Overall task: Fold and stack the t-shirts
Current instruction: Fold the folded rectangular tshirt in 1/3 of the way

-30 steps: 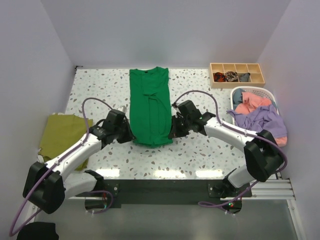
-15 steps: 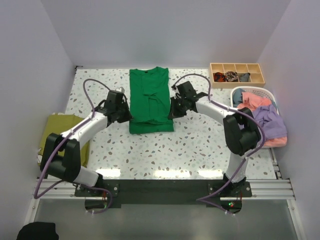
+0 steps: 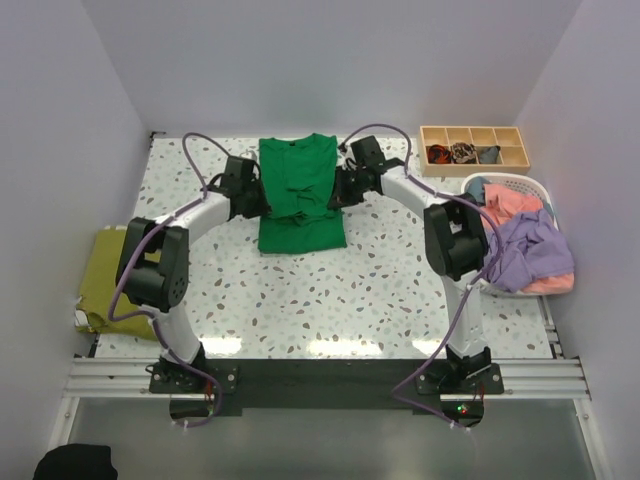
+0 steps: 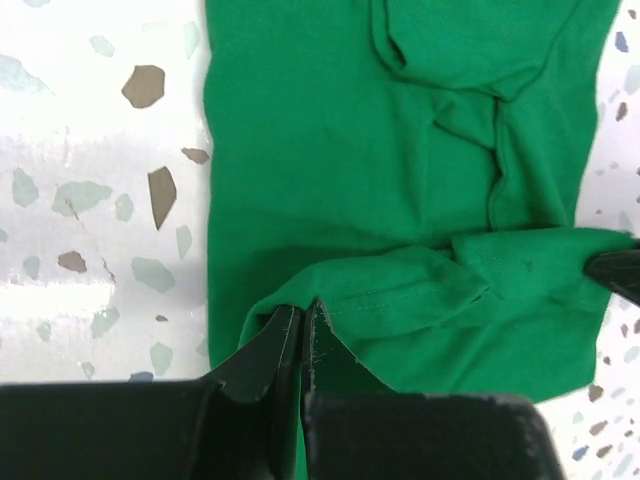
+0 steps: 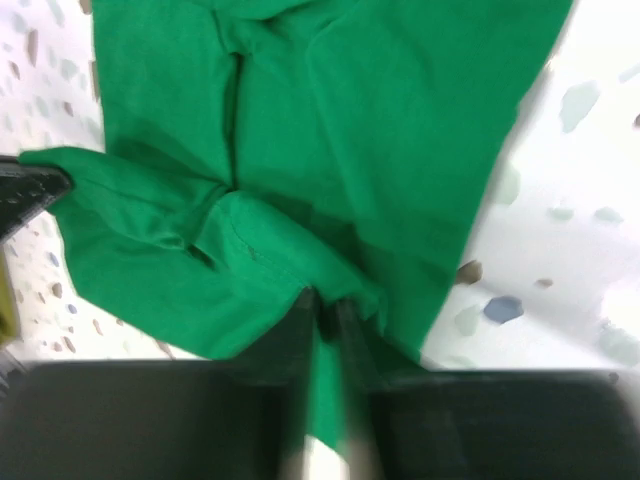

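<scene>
Pinching the hem of a green shirt [image 3: 300, 195] from both sides, two arms reach to the far middle of a white counter [image 3: 330, 300] flecked with grey and brown chips. The shirt lies flat with its collar toward the back wall, sleeves tucked in, and its lower part doubled up over its body. The left arm [image 3: 205, 215] has its jaws closed tight on the hem's left corner, as the left wrist view shows, with stitching visible along the raised edge. The right arm [image 3: 410, 195] grips the opposite corner. Its wrist view is blurred, but the jaws appear narrow, with green cloth between them.

Plain pale walls [image 3: 330, 60] box in the counter on three sides, and overhead light glares in a strip near the front edge. A dark rail [image 3: 320, 375] carries both arm bases, and purple cables [image 3: 200, 150] loop above the arms.

At the far right corner sits a wooden tray [image 3: 474, 131], with small balled fabric pieces in three of its compartments. Just in front of it, a white basket [image 3: 505, 180] holds a heap of shirts: coral [image 3: 508, 205], lavender [image 3: 525, 245] and a bit of blue [image 3: 476, 190], with the lavender one spilling over the rim. An olive shirt [image 3: 105, 285] lies folded at the counter's left edge, well apart from the green one.
</scene>
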